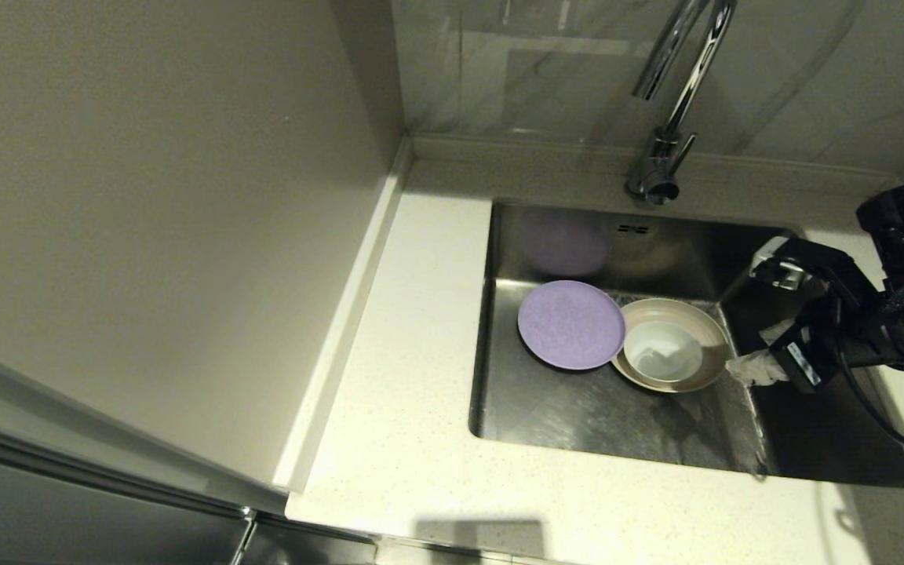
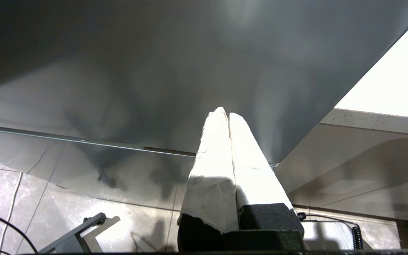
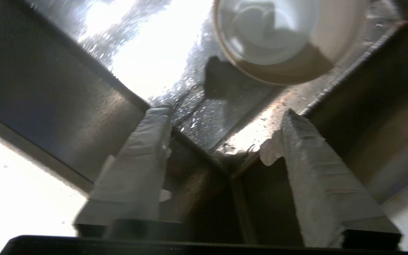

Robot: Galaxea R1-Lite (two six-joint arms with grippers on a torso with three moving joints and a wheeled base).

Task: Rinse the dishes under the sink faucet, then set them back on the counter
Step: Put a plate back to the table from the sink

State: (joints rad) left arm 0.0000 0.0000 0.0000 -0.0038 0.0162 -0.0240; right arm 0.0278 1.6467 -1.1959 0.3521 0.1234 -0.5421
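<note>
The lilac-purple plate [image 1: 570,324] lies flat in the steel sink [image 1: 593,408], overlapping the left rim of the cream-beige plate [image 1: 709,329]. Inside that beige plate sits the small white bowl [image 1: 663,351], also seen in the right wrist view [image 3: 266,30]. My right gripper [image 1: 758,357] hangs open inside the sink's right side, just right of the beige plate, holding nothing; its taped fingers [image 3: 140,156] frame the basin's corner. The chrome faucet [image 1: 676,94] rises behind the sink. My left gripper [image 2: 225,115] is shut and empty, parked below the counter, out of the head view.
The speckled white counter [image 1: 405,377] surrounds the sink, widest on the left. A beige wall panel [image 1: 154,220] rises along the counter's left side. A tiled backsplash [image 1: 546,71] stands behind the faucet. Drops of water cover the sink floor [image 3: 204,102].
</note>
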